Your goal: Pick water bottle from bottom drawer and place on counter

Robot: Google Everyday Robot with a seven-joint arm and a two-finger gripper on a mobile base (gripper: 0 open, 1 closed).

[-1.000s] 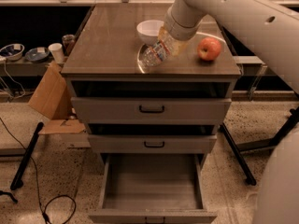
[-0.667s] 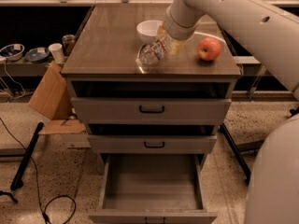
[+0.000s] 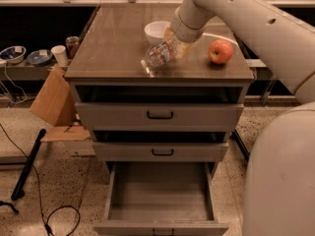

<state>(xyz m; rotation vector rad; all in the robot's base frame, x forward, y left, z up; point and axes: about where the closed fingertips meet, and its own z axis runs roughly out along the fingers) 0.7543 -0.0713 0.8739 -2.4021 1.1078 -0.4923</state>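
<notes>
The left half of the surface [image 3: 108, 43] lies open to approach. On the right the pincer [image 3: 178, 44] clasps the tilted bottle [image 3: 160, 55], just in front of the bowl [image 3: 156, 29], with the apple [image 3: 220, 51] near (a narrow gap between). The bottom drawer [image 3: 162, 191] stands open, reachable from above.
</notes>
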